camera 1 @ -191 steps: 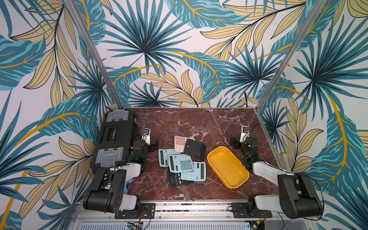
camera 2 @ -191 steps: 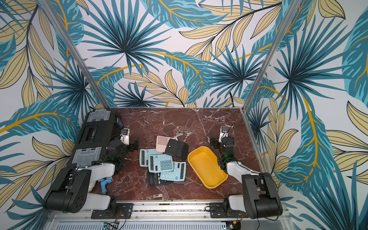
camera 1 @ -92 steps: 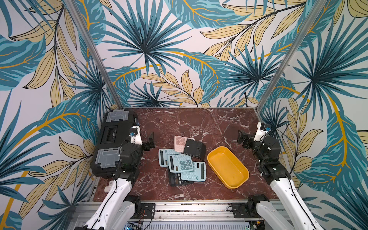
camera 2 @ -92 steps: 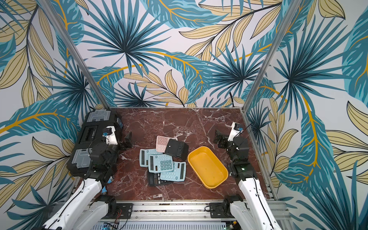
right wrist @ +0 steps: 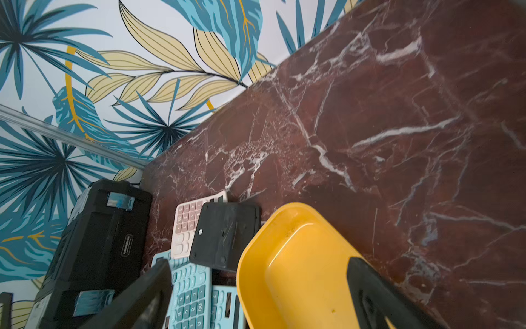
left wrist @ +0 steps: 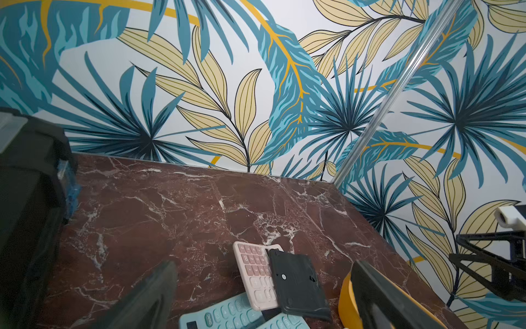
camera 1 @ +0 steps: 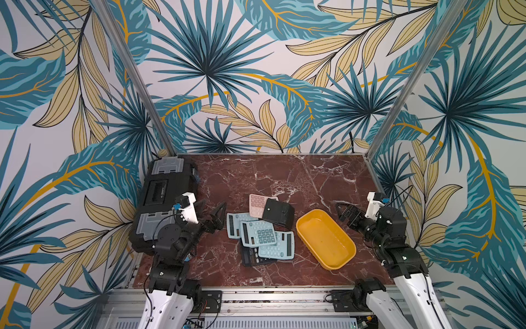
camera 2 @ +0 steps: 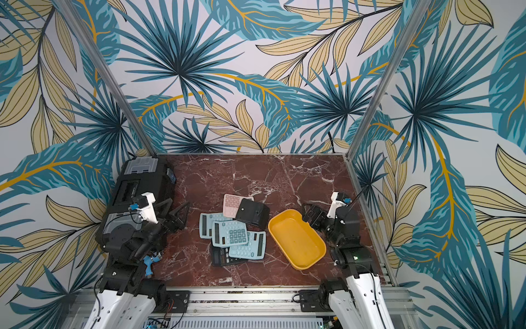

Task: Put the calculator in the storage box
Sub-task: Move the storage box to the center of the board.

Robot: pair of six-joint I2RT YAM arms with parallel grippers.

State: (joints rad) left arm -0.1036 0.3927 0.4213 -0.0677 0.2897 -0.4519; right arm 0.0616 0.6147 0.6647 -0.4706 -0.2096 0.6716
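Left end effector [camera 1: 212,210], wide and empty, should pinch the topmost blue calculator [camera 1: 257,232] just ahead across its short width, lifting it alone.

**Table top** [camera 1: 284,182]: dark red stone look with white veins, smooth and polished, with a faint sheen.
**Storage box** [camera 1: 327,242]: yellow plastic, smooth and slightly glossy, with a few small dark specks inside.
**Blue calculators** [camera 1: 257,232]: pale blue plastic cases, matt, with darker teal keys.
**Pink calculator** [camera 1: 256,203]: pale pink plastic, matt.
**Face-down calculator** [camera 1: 278,213]: matt black plastic back, lightly scuffed.
**Toolbox** [camera 1: 159,193]: matt black plastic, with lid compartments of grey translucent plastic.
**Walls** [camera 1: 256,71]: flat printed leaf pattern, matt.
**Corner post** [camera 1: 133,74]: bare silvery metal.
**Front rail** [camera 1: 270,296]: silvery metal.
**Left gripper** [camera 1: 213,204] and **right gripper** [camera 1: 340,210]: matt black plastic fingers.
**Arm cover** [camera 1: 165,310]: white plastic, smooth and glossy.
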